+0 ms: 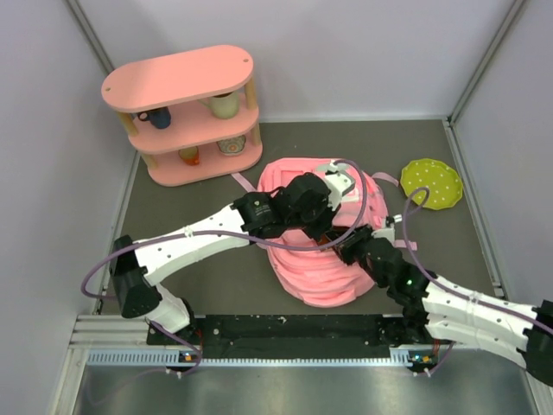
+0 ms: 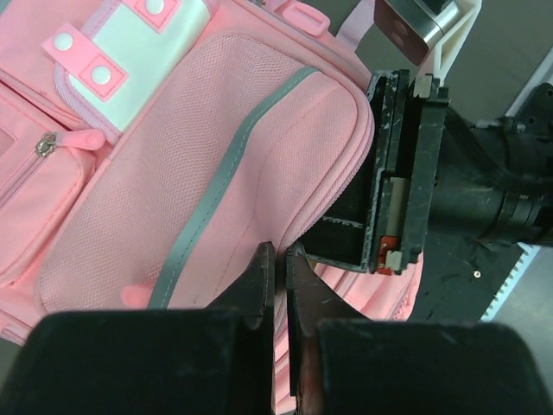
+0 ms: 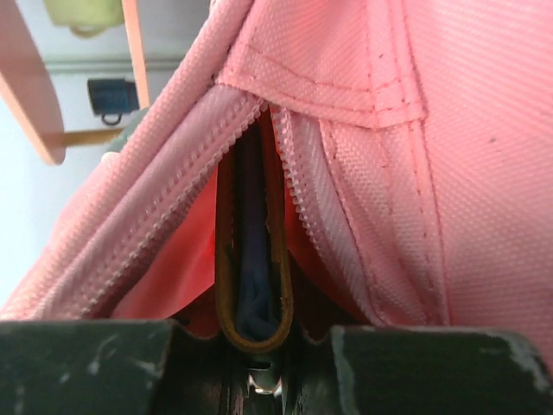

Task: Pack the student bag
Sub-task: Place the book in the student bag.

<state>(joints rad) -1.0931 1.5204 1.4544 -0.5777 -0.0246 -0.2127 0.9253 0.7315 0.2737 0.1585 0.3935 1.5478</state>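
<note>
The student bag (image 1: 315, 277) lies in the middle of the dark table (image 1: 216, 277), with its front side up, and both arms meet over it. Its near edge stops a little before the rail of the arm bases. Its far edge is near the pink shelf (image 1: 177, 78), and one strap almost reaches the foot of the shelf. White walls close the table on the left, the far and the right side. Bare table shows to the left of the bag, under the left arm, and also at the right near corner.

The shelf stands in the far left corner and carries a dark blue mug (image 1: 160, 118) and a few other cups. A green plate (image 1: 431, 182) lies flat just beside the right straps of the bag.

The left gripper (image 2: 276, 259) hangs above the edge of the side pocket, with its jaws together. I cannot tell if fabric is pinched between them.

The right gripper (image 3: 255, 333) is at the zipper opening of the bag. Its jaws are clamped on a flat brown-edged item (image 3: 253, 285), which stands between the two rows of zipper teeth.
</note>
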